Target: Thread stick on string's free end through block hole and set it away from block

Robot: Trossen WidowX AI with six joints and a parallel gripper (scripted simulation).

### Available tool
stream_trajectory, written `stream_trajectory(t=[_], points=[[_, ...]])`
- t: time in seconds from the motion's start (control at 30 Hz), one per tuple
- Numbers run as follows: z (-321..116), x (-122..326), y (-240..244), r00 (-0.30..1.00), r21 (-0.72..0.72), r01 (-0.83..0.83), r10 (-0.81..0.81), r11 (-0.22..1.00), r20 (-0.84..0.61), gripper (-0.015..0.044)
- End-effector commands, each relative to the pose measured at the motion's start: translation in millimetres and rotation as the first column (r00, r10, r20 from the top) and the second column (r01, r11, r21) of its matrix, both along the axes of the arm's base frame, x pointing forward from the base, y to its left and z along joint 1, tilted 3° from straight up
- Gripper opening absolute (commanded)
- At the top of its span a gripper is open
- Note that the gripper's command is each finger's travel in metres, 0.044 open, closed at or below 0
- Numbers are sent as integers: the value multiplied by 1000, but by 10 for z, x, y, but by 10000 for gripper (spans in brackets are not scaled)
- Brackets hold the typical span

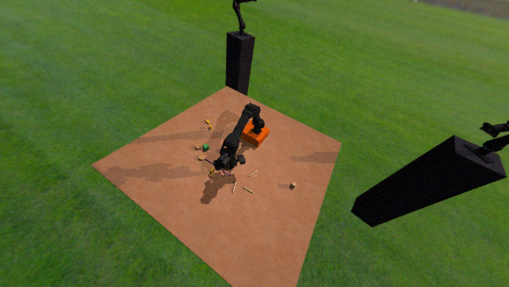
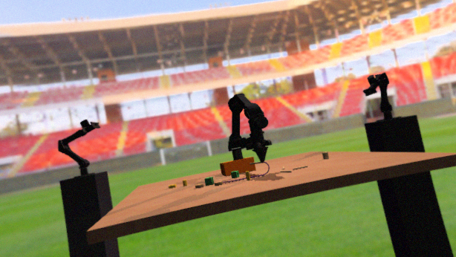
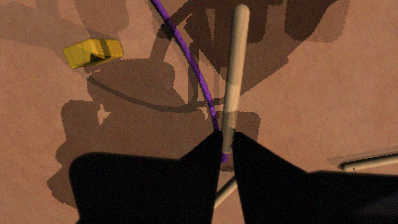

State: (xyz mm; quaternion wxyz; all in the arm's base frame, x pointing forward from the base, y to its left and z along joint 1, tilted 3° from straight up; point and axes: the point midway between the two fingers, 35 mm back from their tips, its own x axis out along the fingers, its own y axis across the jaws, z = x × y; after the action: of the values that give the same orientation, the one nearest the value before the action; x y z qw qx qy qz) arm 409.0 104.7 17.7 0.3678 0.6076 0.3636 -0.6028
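Observation:
My gripper is shut on the string's stick, near its string end, above the table. The stick points away from the fingers in the wrist view. The purple string hangs in an arc from that end and runs over the table to the round wooden button. An orange block is at the foot of the arm. No hole shows in any block, so I cannot tell which is the holed one.
Loose sticks lie beyond the gripper. A yellow piece is near the string. Green cubes and a wooden disc are near the button. A wooden cylinder stands apart.

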Motion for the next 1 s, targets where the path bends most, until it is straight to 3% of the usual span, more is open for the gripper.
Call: stream_trajectory(t=[0.0, 0.97], points=[[-17, 12, 58, 1000, 6, 3, -3, 1000, -6, 0], [-109, -3, 237, 1000, 13, 9, -9, 1000, -6, 0]])
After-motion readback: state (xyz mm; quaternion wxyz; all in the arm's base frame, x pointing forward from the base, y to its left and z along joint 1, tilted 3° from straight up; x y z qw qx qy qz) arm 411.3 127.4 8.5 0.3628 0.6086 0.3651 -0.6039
